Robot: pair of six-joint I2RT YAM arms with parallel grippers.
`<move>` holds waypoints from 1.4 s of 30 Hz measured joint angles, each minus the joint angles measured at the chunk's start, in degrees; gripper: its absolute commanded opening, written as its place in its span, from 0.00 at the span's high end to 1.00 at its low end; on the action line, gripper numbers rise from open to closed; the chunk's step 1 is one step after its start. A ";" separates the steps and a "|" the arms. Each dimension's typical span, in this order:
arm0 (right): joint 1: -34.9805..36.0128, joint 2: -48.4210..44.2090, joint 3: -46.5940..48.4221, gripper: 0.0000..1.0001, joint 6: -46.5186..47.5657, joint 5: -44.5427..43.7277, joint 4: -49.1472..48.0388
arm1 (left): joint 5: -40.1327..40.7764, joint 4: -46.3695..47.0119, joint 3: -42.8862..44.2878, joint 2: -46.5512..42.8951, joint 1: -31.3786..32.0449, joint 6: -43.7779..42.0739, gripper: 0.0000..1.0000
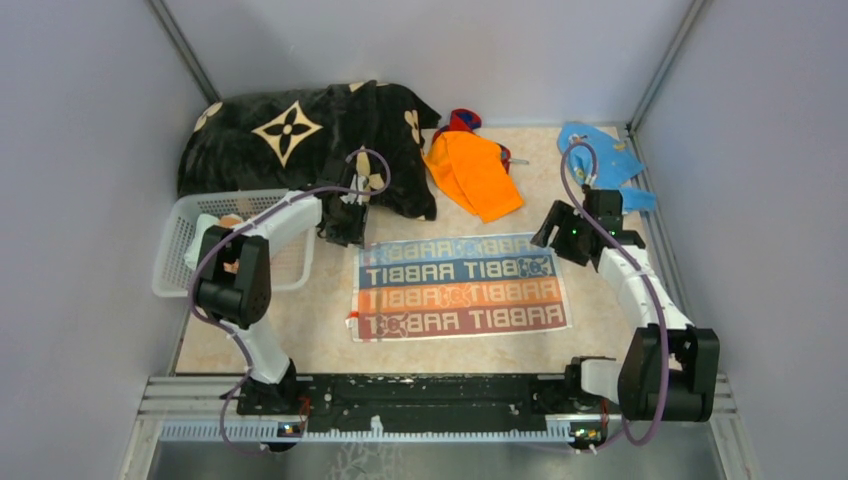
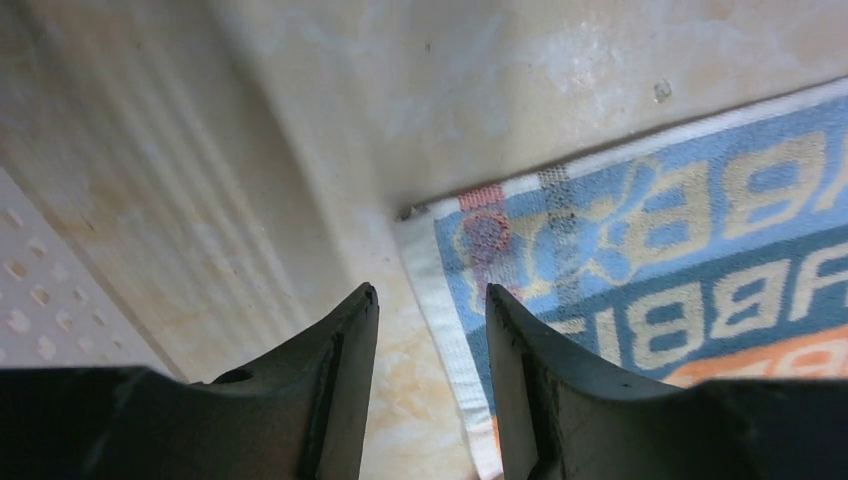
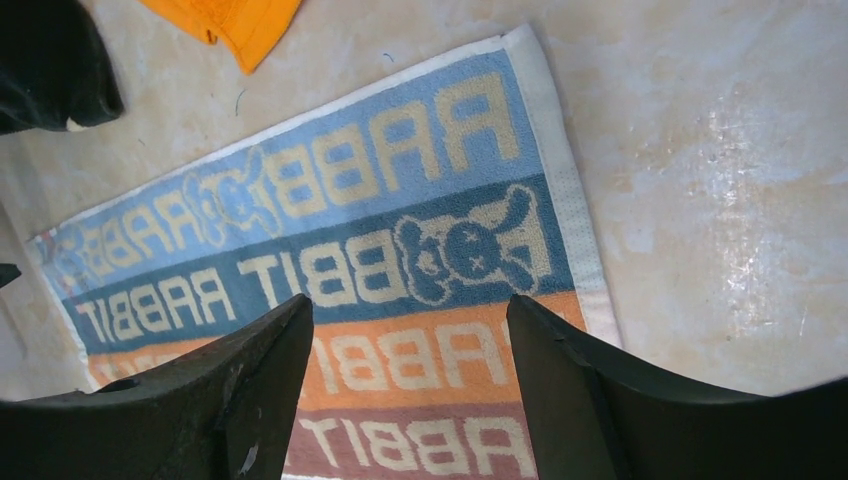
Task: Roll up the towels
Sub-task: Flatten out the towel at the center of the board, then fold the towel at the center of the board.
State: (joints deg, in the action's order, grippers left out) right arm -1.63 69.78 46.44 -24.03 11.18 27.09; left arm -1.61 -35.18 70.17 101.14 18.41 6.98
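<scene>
Sitting at the left edge of the table (image 1: 320, 340), a white mesh basket (image 1: 170, 260) is holding something pale that I cannot make out. Behind it a black blanket (image 1: 300, 140) with beige flowers is lying in a heap. The left gripper (image 2: 430, 300) is hovering over the far left corner of the striped RABBIT towel (image 1: 460, 288), jaws standing apart with nothing between them. That towel is lying flat in the middle of the table. Beyond it an orange towel (image 1: 475, 175) is lying crumpled, with a red-and-blue cloth (image 1: 463, 120) peeking out behind. The right gripper (image 3: 410, 310) is hanging above the striped towel's far right corner, jaws wide apart and holding nothing. A blue cloth (image 1: 600, 150) is lying in the far right corner.
</scene>
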 measured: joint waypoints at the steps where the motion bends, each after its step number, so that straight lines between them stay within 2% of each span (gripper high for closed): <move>1: 0.00 0.02 -0.20 0.29 0.07 0.33 -0.24 | 0.20 -0.15 0.59 0.98 0.00 -0.83 0.50; 10: 0.00 0.79 -1.14 0.29 0.72 2.62 -2.21 | 1.36 -0.61 3.30 7.63 -0.09 -5.64 0.51; 23: 0.42 1.27 -0.68 0.30 1.92 1.92 -1.60 | 0.28 -2.89 6.21 10.12 -0.20 -8.63 0.57; 32: 2.25 6.51 5.29 0.30 7.26 1.03 0.72 | 0.09 -5.64 8.81 12.11 -0.35 -10.49 0.65; 42: 4.85 9.14 11.41 0.29 20.90 -5.95 -0.87 | -0.44 -7.23 10.78 13.51 -0.52 -11.26 0.84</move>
State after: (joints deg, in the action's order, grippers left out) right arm 3.22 78.91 57.84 -3.14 5.23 26.22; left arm -2.04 -42.41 80.95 114.65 17.89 -4.27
